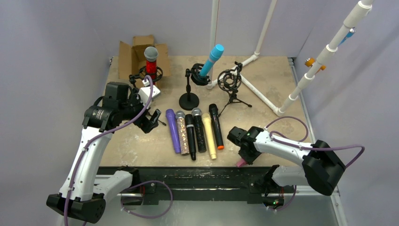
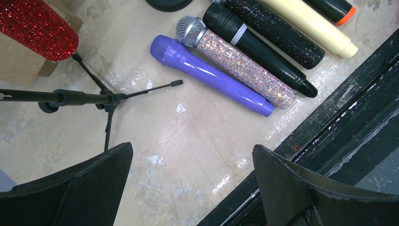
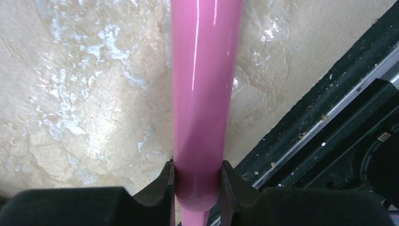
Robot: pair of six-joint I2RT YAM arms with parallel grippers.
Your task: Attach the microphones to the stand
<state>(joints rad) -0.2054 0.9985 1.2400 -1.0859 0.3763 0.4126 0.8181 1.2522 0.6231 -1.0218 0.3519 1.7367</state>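
Several microphones lie side by side near the table's front: purple (image 1: 172, 130), silver glitter (image 1: 182, 132), black (image 1: 190, 135), black glitter (image 1: 199, 128), cream (image 1: 210, 135) and black with an orange end (image 1: 216, 126). A red glitter microphone (image 1: 150, 62) sits in a shock mount at back left. A light blue microphone (image 1: 210, 60) sits in the middle stand (image 1: 189, 100). A third shock mount (image 1: 229, 81) on a tripod holds nothing. My right gripper (image 3: 197, 181) is shut on a pink microphone (image 3: 202, 89), whose end shows in the top view (image 1: 240, 163). My left gripper (image 2: 190, 188) is open above bare table, left of the purple microphone (image 2: 211, 75).
A cardboard box (image 1: 134, 54) stands at back left behind the red microphone's tripod (image 2: 106, 99). White pipes (image 1: 263, 96) run along the back right of the table. A black rail (image 1: 188, 172) borders the front edge.
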